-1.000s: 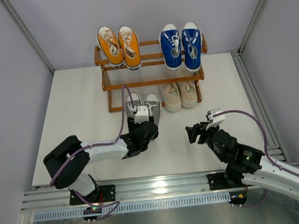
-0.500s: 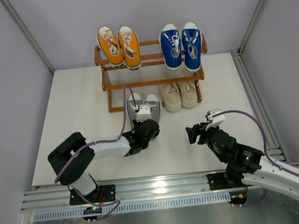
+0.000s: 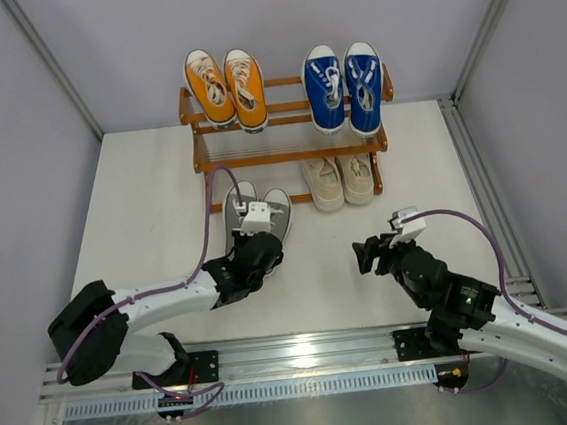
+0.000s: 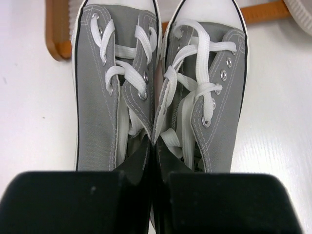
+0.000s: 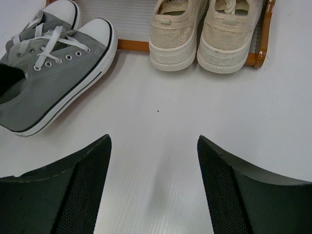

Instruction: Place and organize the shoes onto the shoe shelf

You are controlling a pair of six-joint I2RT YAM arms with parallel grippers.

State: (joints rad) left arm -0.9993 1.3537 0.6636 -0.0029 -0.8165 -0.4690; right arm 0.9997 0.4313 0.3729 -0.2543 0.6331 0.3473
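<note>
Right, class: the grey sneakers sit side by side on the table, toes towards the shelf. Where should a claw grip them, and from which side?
Pinch the two inner collar walls, one finger down each opening, from above at the heel end. The grey sneakers touch along their inner sides with openings facing up, so one pinch probably carries both; the left claw grips them that way.

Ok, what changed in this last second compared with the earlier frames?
The left gripper, jaws shut on the grey pair, dragged it left along the shelf front. The right gripper, open, and the orange pair, blue pair and cream pair stayed put.
</note>
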